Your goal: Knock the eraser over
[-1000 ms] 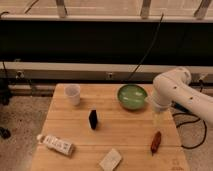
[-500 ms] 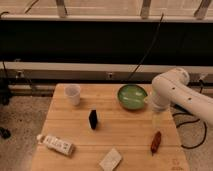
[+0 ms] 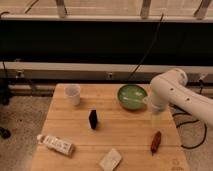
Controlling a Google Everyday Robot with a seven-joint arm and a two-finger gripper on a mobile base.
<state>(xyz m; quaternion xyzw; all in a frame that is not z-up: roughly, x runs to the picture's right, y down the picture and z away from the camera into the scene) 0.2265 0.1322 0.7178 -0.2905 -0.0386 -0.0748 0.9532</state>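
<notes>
Scarcely anything has shifted: the arm has edged slightly toward the eraser (image 3: 93,119), which stands upright well to the left of the gripper (image 3: 156,119). The gripper hangs spread wide, holding and touching nothing, just this side of the green bowl (image 3: 132,96) (a brown bar (image 3: 155,141) lies close below). A sideways sweep at this height would clear both, and sail over the eraser.
</notes>
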